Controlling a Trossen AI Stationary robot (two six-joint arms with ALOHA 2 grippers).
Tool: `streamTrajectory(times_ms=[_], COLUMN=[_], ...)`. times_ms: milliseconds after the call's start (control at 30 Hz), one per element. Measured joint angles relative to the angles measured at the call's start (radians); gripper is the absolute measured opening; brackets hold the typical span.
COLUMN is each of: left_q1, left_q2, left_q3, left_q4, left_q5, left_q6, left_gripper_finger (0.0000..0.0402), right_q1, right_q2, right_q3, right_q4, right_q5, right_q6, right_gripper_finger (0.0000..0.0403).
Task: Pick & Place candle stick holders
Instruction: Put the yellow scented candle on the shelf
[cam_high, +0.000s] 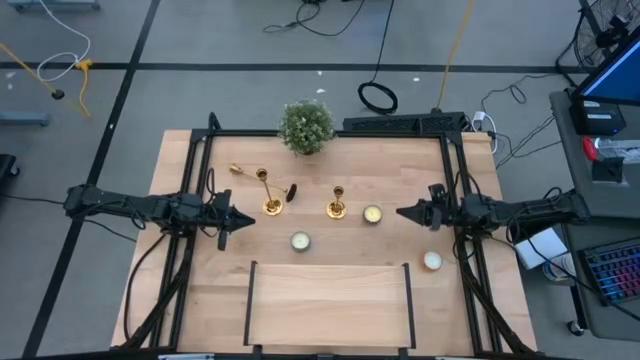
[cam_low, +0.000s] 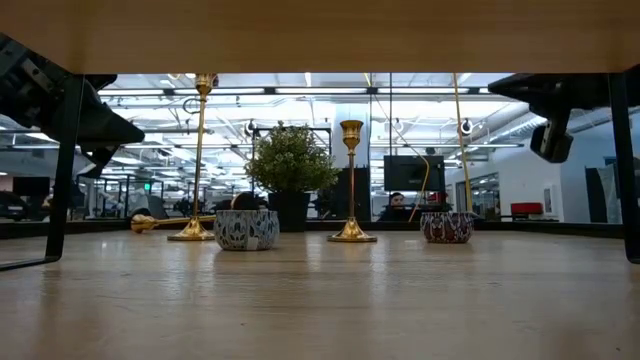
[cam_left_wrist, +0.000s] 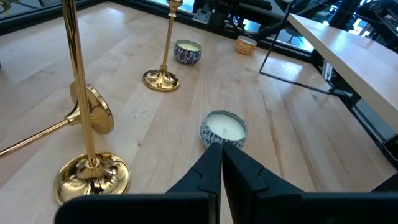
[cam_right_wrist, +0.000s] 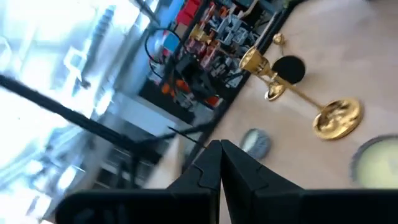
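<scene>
Candle stick holders: you see two standing upright near the middle of the tabletop, one (cam_high: 271, 193) toward the left, one (cam_high: 337, 201) just right of it, and a third (cam_high: 262, 180) lying on its side toward the far edge, by the potted plant (cam_high: 306, 126). Your left gripper (cam_high: 243, 218) and right gripper (cam_high: 402, 212) hang near the side edges, fingers pressed together, holding nothing.

left gripper (cam_high: 245, 217) | jaws closed, hovering; right gripper (cam_high: 402, 212) | jaws closed, hovering
</scene>
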Motion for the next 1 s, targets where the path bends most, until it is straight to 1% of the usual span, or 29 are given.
streamTrajectory(times_ms=[67, 267, 333, 433, 633, 733, 833, 900, 1000], left_q1=[0.000, 0.000, 0.000, 0.000, 0.000, 0.000, 0.000, 0.000, 0.000], left_q2=[0.000, 0.000, 0.000, 0.000, 0.000, 0.000, 0.000, 0.000, 0.000], left_q3=[0.000, 0.000, 0.000, 0.000, 0.000, 0.000, 0.000, -0.001, -0.001], left_q4=[0.000, 0.000, 0.000, 0.000, 0.000, 0.002, 0.005, 0.021, 0.129], left_q5=[0.000, 0.000, 0.000, 0.000, 0.000, -0.041, -0.064, -0.071, -0.071], left_q6=[0.000, 0.000, 0.000, 0.000, 0.003, 0.099, 0.122, 0.112, 0.009], left_gripper_finger=[0.0017, 0.0017, 0.0017, 0.0017, 0.0017, 0.0017, 0.0017, 0.0017, 0.0017], right_q1=[0.000, 0.000, 0.000, 0.000, 0.000, 0.000, 0.000, 0.000, 0.000], right_q2=[0.000, 0.000, 0.000, 0.000, 0.000, 0.000, 0.000, 0.000, 0.000], right_q3=[0.000, 0.000, 0.000, 0.000, 0.000, 0.000, 0.000, 0.000, 0.000], right_q4=[0.013, 0.037, 0.037, 0.038, 0.038, 0.039, 0.046, 0.045, 0.044], right_q5=[0.023, 0.177, 0.244, 0.330, 0.457, 0.516, 0.546, 0.547, 0.547], right_q6=[0.043, 0.066, 0.084, 0.083, 0.083, 0.083, 0.084, 0.076, 0.078], right_gripper_finger=[0.0004, 0.0004, 0.0004, 0.0004, 0.0004, 0.0004, 0.0004, 0.0004, 0.0004])
